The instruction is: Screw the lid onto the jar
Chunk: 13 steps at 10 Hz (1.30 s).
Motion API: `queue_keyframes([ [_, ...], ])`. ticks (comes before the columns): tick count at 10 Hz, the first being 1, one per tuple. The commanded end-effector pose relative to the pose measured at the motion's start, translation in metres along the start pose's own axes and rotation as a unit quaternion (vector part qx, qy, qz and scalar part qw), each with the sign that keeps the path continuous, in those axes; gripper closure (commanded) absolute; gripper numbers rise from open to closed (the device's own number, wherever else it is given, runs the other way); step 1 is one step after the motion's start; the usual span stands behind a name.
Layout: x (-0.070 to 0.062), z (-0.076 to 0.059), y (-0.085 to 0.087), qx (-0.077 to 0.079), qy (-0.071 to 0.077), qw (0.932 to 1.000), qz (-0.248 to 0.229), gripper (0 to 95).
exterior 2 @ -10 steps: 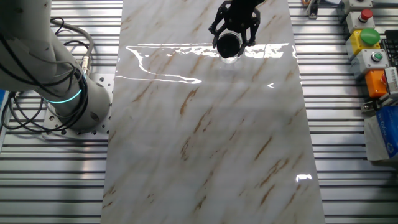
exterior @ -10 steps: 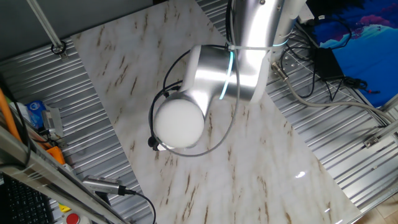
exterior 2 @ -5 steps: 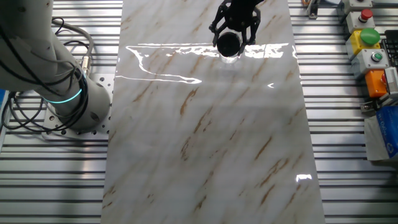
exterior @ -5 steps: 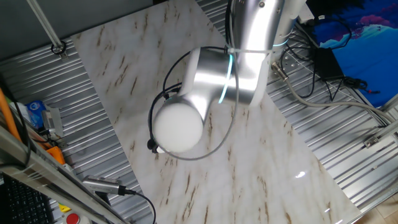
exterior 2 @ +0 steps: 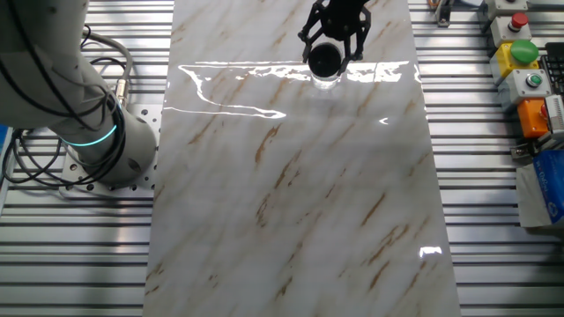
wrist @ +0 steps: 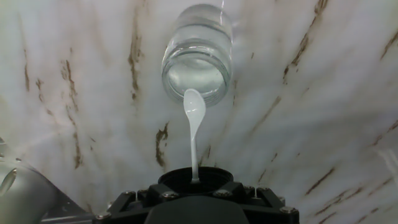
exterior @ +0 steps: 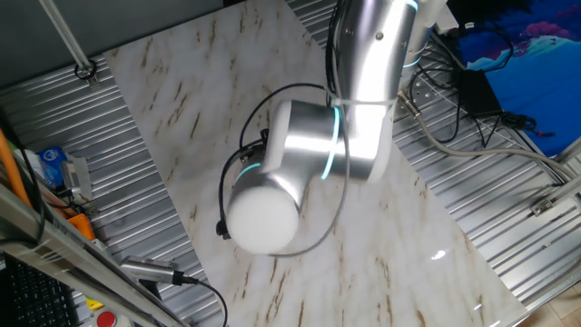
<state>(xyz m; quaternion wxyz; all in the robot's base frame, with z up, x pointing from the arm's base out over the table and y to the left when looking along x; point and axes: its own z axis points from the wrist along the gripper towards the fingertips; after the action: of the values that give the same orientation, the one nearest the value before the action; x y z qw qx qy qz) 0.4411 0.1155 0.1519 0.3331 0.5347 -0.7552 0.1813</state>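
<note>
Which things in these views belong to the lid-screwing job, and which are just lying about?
Belongs to the job:
the lid, held in the claw
the jar, open, on the marble table

Just lying about:
the green button box
the blue packet
the cable loops by the arm's base

A marble-patterned tabletop [exterior 2: 291,194] with brown veins rests on a ribbed metal base [exterior 2: 493,176]. Beside it stands a control box with a green button [exterior 2: 523,51], a red button [exterior 2: 516,21] and an orange block [exterior 2: 535,116]. Grey cables [exterior: 445,127] and blue cloth [exterior: 526,45] lie at one side.
</note>
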Motion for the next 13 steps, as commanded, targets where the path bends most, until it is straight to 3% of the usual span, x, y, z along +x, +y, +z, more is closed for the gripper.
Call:
queue_keyframes([
  [1,-0.0007,-0.0003,-0.0002,0.002,0.012,0.9999,0.009,95.0],
  [7,-0.0059,-0.0017,-0.0008,0.002,0.018,0.9997,0.015,95.0],
  [13,-0.0067,-0.0034,0.0000,0.004,0.012,0.9999,0.009,95.0],
])
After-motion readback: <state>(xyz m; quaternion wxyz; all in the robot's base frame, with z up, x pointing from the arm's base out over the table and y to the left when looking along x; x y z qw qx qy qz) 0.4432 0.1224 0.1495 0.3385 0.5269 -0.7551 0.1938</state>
